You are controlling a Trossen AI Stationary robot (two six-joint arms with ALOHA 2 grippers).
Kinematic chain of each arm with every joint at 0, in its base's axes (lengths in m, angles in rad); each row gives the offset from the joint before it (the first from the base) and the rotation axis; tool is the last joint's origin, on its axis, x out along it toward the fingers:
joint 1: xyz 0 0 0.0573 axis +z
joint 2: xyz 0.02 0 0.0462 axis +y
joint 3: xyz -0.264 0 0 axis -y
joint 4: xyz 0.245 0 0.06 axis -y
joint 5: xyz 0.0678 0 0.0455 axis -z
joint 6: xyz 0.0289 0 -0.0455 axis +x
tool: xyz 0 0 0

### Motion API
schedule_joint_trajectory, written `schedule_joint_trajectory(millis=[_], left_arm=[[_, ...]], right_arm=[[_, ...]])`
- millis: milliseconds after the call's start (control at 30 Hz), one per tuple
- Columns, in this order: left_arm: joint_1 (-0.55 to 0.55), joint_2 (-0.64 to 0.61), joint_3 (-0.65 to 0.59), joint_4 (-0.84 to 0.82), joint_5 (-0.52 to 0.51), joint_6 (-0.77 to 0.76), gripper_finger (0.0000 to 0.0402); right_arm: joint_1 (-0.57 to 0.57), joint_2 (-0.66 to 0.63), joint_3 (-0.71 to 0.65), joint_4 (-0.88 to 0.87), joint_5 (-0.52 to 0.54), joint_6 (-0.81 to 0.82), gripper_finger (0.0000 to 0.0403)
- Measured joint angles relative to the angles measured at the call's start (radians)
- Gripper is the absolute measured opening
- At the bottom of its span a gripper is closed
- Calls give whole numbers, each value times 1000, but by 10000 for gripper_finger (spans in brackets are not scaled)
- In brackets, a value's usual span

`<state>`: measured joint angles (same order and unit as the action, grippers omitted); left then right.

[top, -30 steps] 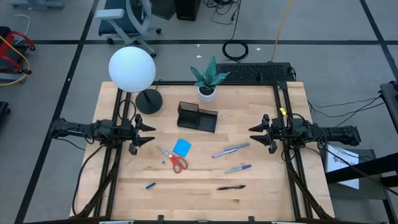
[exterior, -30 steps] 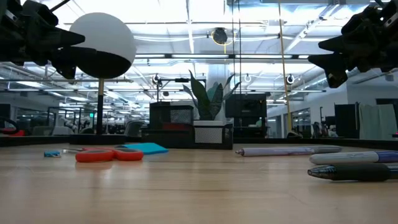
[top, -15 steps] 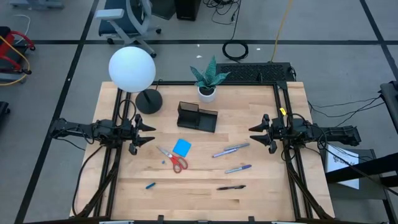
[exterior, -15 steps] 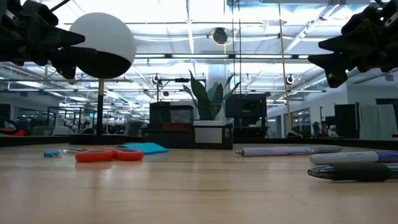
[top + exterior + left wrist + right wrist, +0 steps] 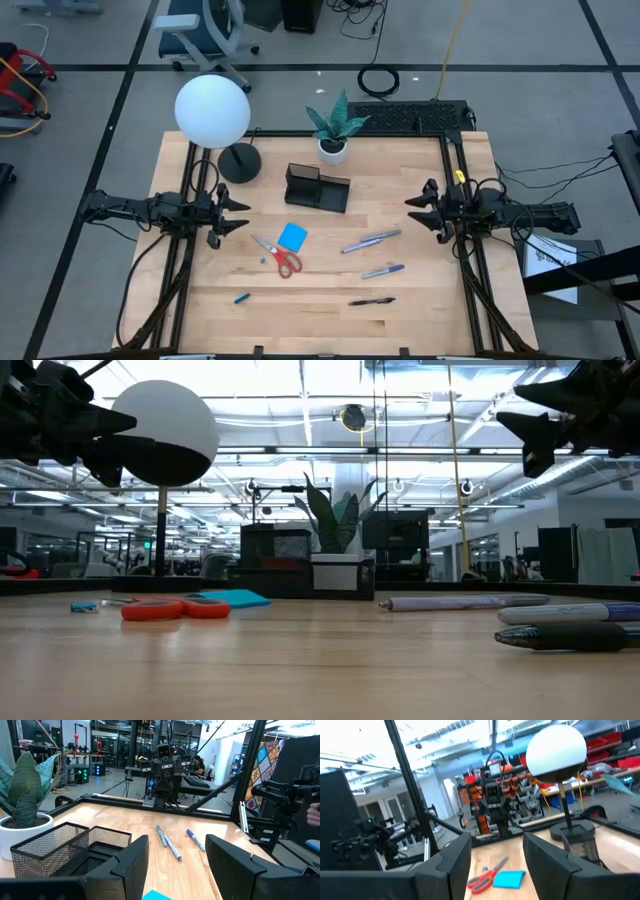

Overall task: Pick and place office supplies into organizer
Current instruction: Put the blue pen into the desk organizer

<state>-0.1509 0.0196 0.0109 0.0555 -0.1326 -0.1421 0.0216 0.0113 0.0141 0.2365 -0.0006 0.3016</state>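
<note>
1. Nearest the front edge of the bench point(image 5: 420, 330) lies the black pen point(image 5: 371, 301), and off to my left side of it the tiny blue piece point(image 5: 241, 298), both flat on the wood.
2. A step farther in, one grey-and-blue pen point(image 5: 383, 271) lies just beyond the black pen; two more grey-and-blue pens lie a little farther back, side by side, apart from the first.
3. The red-handled scissors point(image 5: 279, 256) lie flat left of centre, with the bright blue note pad point(image 5: 293, 237) just beside them on the far side.
4. My left pincer point(image 5: 238, 214) hangs above the left side of the bench, its fingers point(image 5: 131, 861) spread and holding nothing, pointing toward the middle.
5. My right pincer point(image 5: 412, 212) hangs above the right side, facing the left one across the supplies, fingers point(image 5: 452, 861) likewise spread and empty.
6. Beyond the note pad stands the black organizer point(image 5: 317, 187), its taller upright compartment at my left end and the low tray to the right.
7. Farthest back stand the white plant pot point(image 5: 333, 150) with its green plant and the lamp point(image 5: 213, 111) with a white globe on a round black base.
</note>
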Motion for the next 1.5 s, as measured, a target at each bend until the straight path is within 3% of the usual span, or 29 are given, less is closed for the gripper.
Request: schedule_joint_trajectory(millis=[267,567,800,933,1067,1233,1500], left_arm=[[0,0,0,0,0,0,202],[0,0,0,0,0,0,202],[0,0,0,0,0,0,202],[0,0,0,0,0,0,202],[0,0,0,0,0,0,202],[0,0,0,0,0,0,202],[0,0,0,0,0,0,202]], right_arm=[[0,0,0,51,137,61,171],[2,0,0,159,75,91,171],[2,0,0,197,109,-34,171],[2,3,0,183,153,-28,171],[15,18,13,194,78,-7,171],[47,99,73,184,45,-66,171],[124,354,300,202,47,-258,171]])
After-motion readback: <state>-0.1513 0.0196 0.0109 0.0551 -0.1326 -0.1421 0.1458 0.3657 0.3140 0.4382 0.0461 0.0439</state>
